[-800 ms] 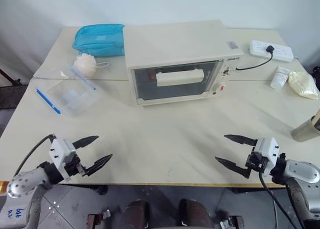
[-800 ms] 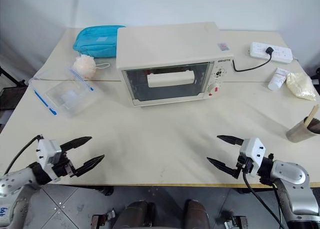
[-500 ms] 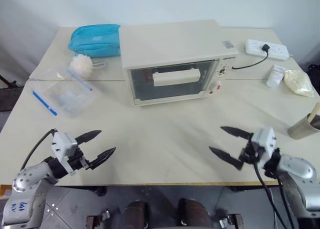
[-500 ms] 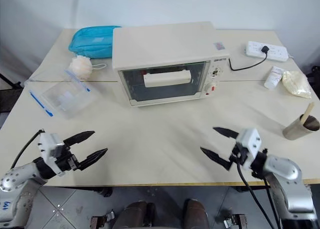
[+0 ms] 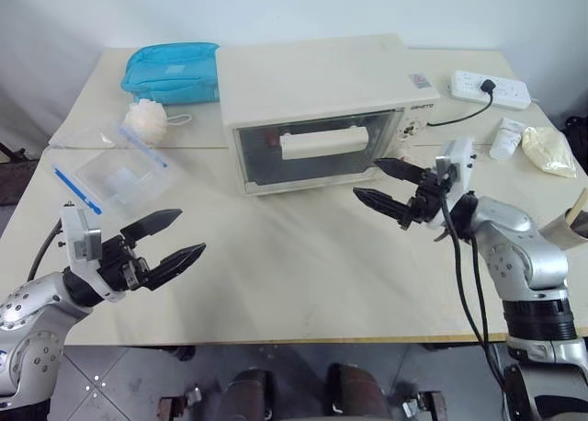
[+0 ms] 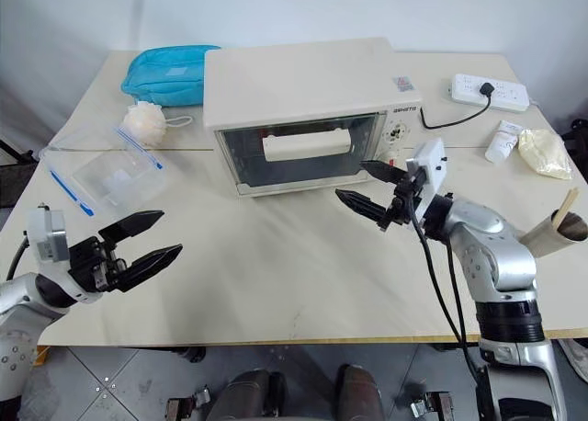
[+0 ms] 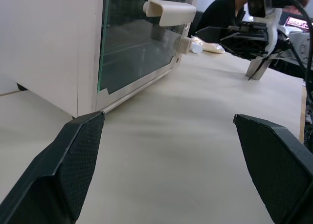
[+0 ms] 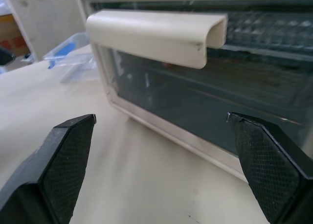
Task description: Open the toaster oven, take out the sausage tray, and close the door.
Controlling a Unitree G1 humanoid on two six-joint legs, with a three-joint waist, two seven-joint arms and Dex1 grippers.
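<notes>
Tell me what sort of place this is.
Probably a lab or test room set up as a mock kitchen: a toaster oven on a plain table, a power strip beside it, bare white walls.

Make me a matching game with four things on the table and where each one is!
Things:
1. blue pouch
2. power strip
3. clear bag
4. right pincer

Places:
A. far right of the table, cord plugged in
B. in front of the oven door
C. far left, beside the toaster oven
D. lying flat, left of the oven's front

Pairs: 1-C, 2-A, 3-D, 4-B
</notes>
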